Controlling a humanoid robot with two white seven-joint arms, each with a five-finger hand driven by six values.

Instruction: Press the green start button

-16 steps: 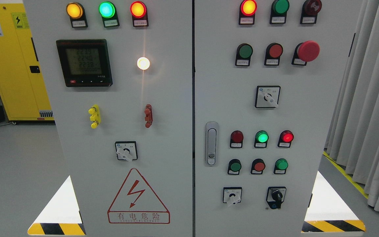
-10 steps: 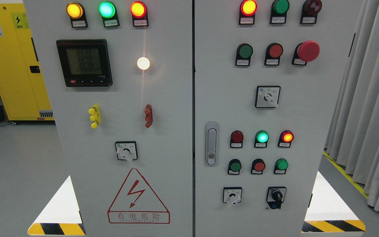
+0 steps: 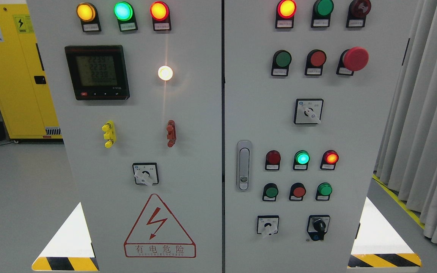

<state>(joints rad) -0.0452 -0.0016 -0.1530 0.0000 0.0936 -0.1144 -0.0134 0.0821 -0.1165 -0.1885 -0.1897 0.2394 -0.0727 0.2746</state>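
A grey control cabinet fills the head view. Its right door [image 3: 347, 125] carries several green push buttons: one in the upper row [image 3: 282, 59], one at the lower left [image 3: 271, 192] and one at the lower right [image 3: 324, 189]. A lit green lamp [image 3: 302, 157] sits above the lower row. Neither of my hands nor arms shows in this view.
Red buttons [image 3: 318, 58] [image 3: 299, 191] and a red mushroom stop [image 3: 355, 58] sit beside the green ones. Rotary switches [image 3: 308, 111] [image 3: 268, 225], a key switch [image 3: 319, 226] and a door handle [image 3: 244, 165] are on the right door. A yellow cabinet [image 3: 13, 76] stands left, curtains [image 3: 427, 113] right.
The digits on the meter flicker and the lower red lamp glows a little brighter. Nothing else has moved.
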